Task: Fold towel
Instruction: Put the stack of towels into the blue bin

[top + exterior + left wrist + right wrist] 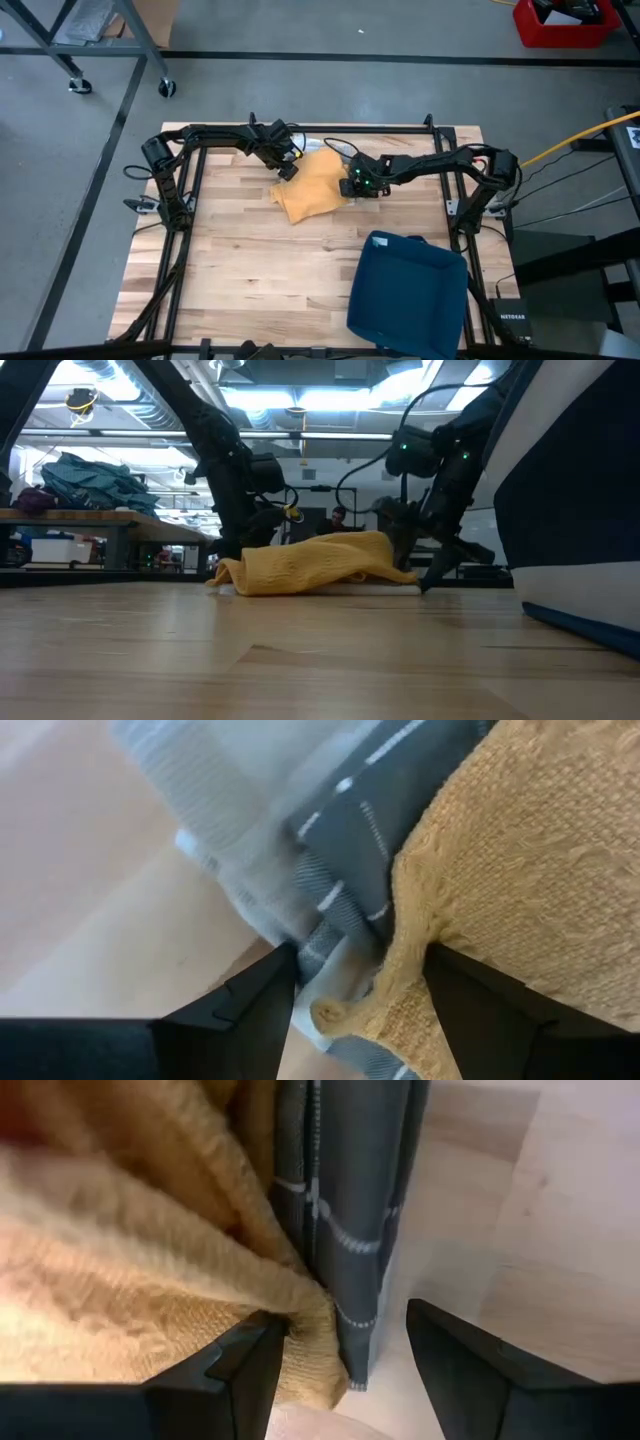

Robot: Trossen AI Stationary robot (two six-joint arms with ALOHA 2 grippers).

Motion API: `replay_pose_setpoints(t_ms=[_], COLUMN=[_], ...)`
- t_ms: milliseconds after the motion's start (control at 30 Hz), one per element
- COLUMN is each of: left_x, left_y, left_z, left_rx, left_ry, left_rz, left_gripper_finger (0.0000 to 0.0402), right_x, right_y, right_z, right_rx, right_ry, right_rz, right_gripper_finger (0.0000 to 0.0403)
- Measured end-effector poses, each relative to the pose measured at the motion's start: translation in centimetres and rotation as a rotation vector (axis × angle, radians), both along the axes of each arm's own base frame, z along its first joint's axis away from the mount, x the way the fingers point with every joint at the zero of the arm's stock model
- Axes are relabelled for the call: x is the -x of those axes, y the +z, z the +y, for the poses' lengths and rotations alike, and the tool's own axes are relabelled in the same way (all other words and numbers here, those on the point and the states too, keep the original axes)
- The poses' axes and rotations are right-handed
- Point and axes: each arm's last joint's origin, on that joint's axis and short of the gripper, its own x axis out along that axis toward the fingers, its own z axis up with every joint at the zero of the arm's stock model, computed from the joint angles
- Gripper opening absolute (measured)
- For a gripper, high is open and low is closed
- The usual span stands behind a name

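Yellow towel (pixel 312 185) bunched between left claw (pixel 288 168), right claw (pixel 352 187), both spread

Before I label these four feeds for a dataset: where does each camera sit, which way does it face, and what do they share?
High view: overhead, straight down on the table; both arms, left gripper, right gripper at the yellow towel, blue bin near.
Low view: tabletop height, level across to the room; arms descend onto the towel.
Left wrist view: on the left wrist; open fingers at the towel edge and a grey checked cloth.
Right wrist view: on the right wrist; open fingers, same two cloths.
Shared: the yellow towel in all.
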Motion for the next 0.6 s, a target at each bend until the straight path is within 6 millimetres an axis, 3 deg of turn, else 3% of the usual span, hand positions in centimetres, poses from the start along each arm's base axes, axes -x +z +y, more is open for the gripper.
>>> replay_pose_setpoints(t_ms=[200,600], left_x=[-0.5,-3.0], left_y=[0.1,-1.8], left_z=[-0.4,-1.8], left_rx=[0.025,0.033], left_ry=[-0.051,-0.12], left_rz=[-0.045,-0.104], left_gripper_finger=[0.0214,0.0214], right_x=[-0.5,-1.3], right_y=[-1.4,-1.5], right_z=[-0.1,-0.2], right_rx=[-0.067,-0.06], right_ry=[0.016,0.023], right_rz=[-0.001,-0.078], right_gripper_finger=[0.0215,0.0215])
